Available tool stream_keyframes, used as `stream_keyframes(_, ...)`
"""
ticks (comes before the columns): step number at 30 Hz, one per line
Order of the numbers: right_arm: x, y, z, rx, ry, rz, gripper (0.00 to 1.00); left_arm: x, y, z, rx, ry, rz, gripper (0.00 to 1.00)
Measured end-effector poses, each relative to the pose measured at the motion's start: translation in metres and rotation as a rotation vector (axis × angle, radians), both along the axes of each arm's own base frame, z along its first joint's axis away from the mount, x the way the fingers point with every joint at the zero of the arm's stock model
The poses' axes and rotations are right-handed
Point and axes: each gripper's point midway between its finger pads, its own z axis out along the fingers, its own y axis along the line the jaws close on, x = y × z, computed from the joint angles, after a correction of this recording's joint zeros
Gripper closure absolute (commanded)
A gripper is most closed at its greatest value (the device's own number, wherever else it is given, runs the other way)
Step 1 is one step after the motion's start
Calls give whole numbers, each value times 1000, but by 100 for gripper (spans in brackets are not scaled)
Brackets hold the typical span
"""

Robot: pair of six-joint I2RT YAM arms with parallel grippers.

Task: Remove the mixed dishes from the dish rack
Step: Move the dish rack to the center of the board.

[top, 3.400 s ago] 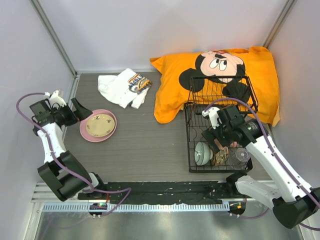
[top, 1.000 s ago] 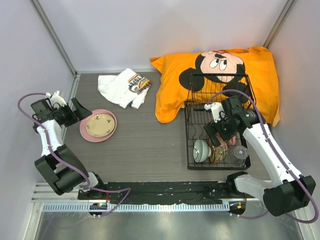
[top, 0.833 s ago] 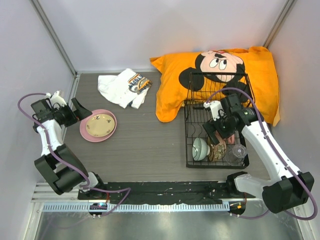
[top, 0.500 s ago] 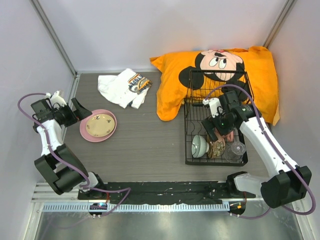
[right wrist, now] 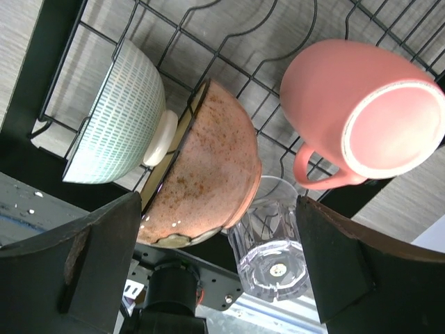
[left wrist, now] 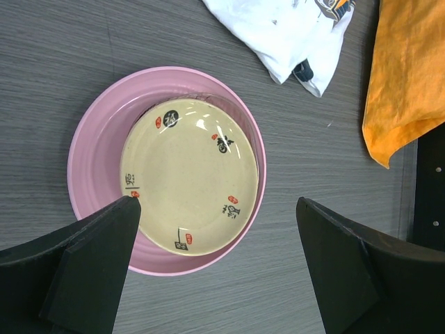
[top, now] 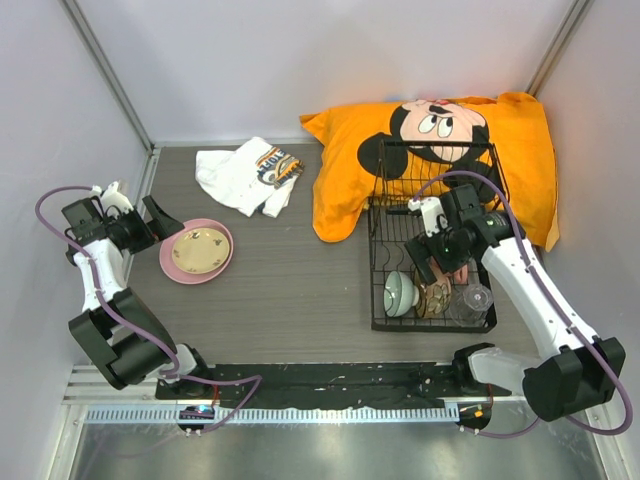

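**Dish rack** (top: 376, 300) on the worktop (top: 290, 290), its far end against an orange pillow (top: 340, 195). At the rack's near end a pale green bowl (right wrist: 118, 118) and a brown patterned bowl (right wrist: 208, 160) stand on edge, touching. A small clear glass (right wrist: 271, 243) and a pink handled mug (right wrist: 361, 118) sit just beside them. The right gripper (right wrist: 219, 205) hovers above these dishes, spread wide and empty. Well left of the rack, a tan speckled plate (left wrist: 191, 181) lies inside a pink plate (left wrist: 90, 139). The left gripper (left wrist: 217, 205) is poised by them, also wide and holding nothing.
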Motion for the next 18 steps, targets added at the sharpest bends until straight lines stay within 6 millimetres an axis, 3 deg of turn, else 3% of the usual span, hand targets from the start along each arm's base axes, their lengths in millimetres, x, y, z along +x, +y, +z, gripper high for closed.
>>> stream_keyframes(18,-19,-4,-2,8,4,13,12,0,-3,-1,35,-14,-45,0)
